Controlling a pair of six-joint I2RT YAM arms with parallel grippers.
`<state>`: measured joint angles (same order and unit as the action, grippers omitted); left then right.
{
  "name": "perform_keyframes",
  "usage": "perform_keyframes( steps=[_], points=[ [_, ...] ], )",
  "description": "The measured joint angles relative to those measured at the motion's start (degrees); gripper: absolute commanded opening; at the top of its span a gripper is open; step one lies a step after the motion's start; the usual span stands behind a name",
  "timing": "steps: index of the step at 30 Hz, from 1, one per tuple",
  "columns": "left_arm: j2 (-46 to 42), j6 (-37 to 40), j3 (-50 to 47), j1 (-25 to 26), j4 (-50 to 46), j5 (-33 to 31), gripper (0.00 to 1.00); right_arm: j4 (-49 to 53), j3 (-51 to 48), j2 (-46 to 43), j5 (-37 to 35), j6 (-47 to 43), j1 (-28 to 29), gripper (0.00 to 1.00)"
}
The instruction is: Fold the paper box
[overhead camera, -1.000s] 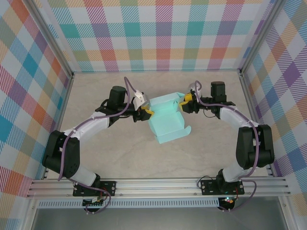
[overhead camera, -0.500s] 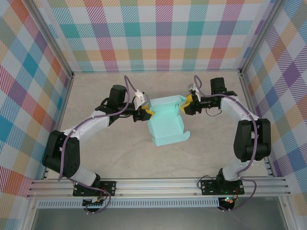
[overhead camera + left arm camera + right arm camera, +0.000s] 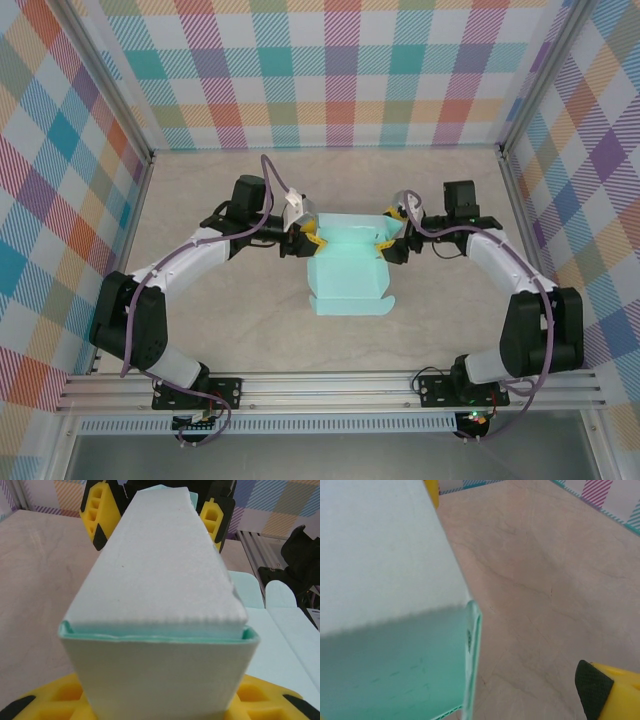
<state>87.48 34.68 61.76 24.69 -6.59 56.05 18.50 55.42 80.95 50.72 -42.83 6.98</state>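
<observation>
The paper box point(image 3: 347, 275) is pale mint card lying mid-table, its raised back section spanning between the two grippers and a flat panel with a curled flap reaching toward the near side. My left gripper point(image 3: 311, 238) is shut on the box's left end; in the left wrist view the box point(image 3: 160, 580) runs away from between my yellow fingers point(image 3: 40, 705). My right gripper point(image 3: 388, 238) stands open at the box's right end. The right wrist view has the box point(image 3: 385, 605) at the left and one yellow fingertip point(image 3: 607, 690) well clear of it.
Plaid walls and aluminium frame posts point(image 3: 510, 160) close in the beige table point(image 3: 200, 330) on three sides. A metal rail point(image 3: 330, 385) with both arm bases runs along the near edge. Bare tabletop lies on the near side of the box.
The right gripper has opened wide and let go of the box's right end. The box has turned from skewed to square with the table. The left gripper keeps its hold.
</observation>
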Motion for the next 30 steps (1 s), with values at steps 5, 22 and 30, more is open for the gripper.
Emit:
perform_keyframes(
  steps=[5,22,30],
  points=[
    [0.0,0.37,0.0,0.0,-0.66,-0.26,0.1,-0.61,-0.33,-3.54,2.49,2.05,-1.68,1.0],
    [0.0,-3.58,-0.76,-0.02,5.64,-4.2,0.1,-15.61,-10.4,-14.75,-28.26,51.43,-8.13,0.96],
    [0.0,-1.79,-0.74,-0.24,2.82,-1.27,0.11,-15.32,-14.4,-10.62,-16.15,35.8,-6.91,0.97]
  ],
)
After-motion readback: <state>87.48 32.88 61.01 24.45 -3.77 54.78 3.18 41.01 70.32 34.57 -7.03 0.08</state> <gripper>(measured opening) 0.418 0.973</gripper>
